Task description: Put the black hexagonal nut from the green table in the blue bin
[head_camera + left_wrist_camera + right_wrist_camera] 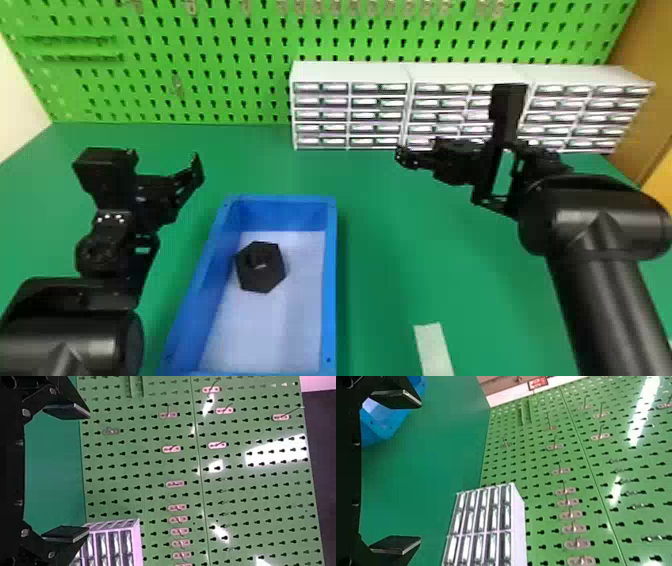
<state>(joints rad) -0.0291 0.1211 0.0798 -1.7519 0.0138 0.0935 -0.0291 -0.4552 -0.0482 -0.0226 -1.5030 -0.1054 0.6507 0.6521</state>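
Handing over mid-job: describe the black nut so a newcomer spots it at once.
On the green table, the open blue bin lies between the left arm and the right arm. On its pale floor, toward the far end, is the black hexagonal nut, its six-sided outline unlike either arm's shape.

blue bin (pixel 329 280): near end running off head view's bottom edge | pale strip (pixel 433 345): running off there too | drawer cabinets (pixel 450 72): right arm (pixel 507 110) partly covering fronts

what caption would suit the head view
Black nut in the blue bin on a green table, between the robot's left arm and right arm.
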